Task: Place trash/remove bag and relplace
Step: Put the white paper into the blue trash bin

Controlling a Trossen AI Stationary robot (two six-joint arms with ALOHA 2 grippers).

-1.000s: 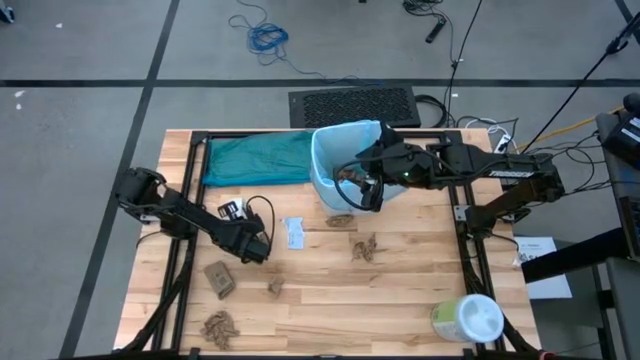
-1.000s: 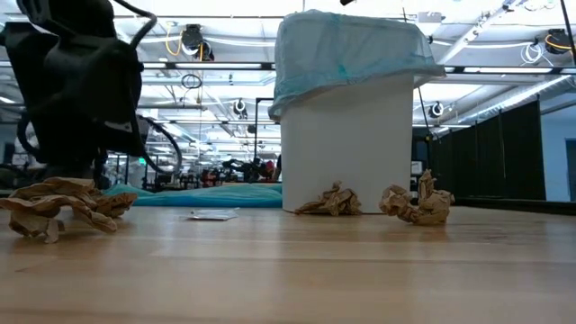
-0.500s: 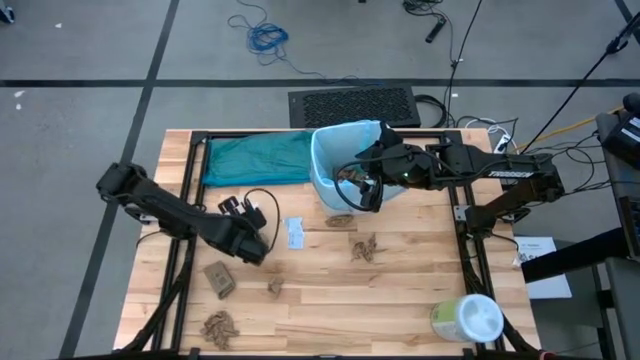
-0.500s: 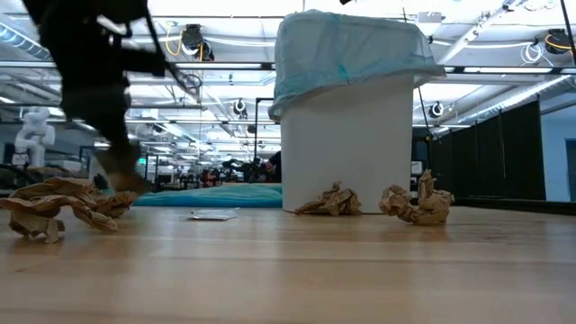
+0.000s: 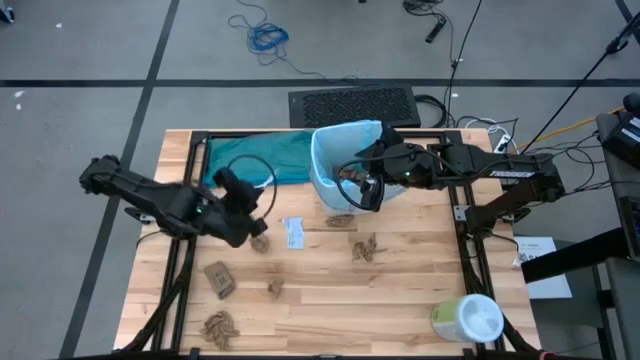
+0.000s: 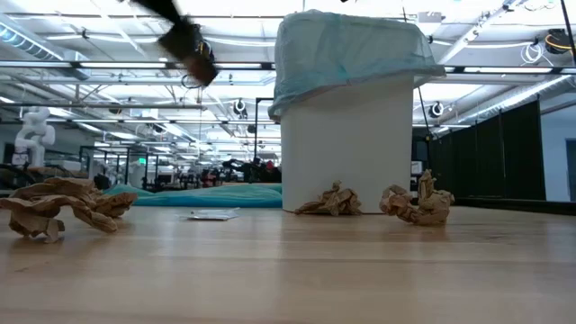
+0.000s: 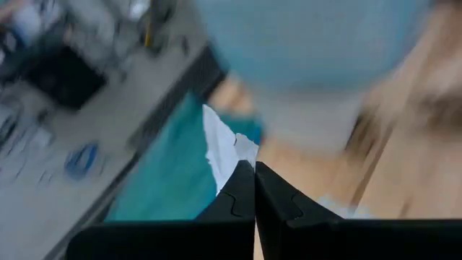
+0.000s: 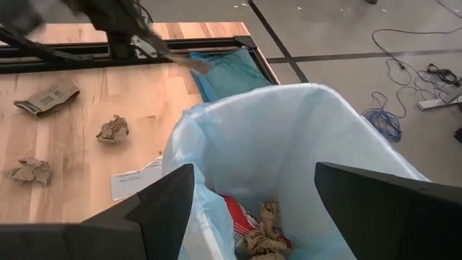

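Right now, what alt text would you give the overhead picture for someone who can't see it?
Two robot arms over a wooden table: the right gripper hovers above a white bin lined with a blue bag, while the left gripper holds a paper scrap. Paper wads lie scattered.

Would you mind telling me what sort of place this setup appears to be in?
Probably a robotics lab or workshop hall: a wooden table on a black frame, loose cables on grey floor, and rows of ceiling lights over distant workstations.
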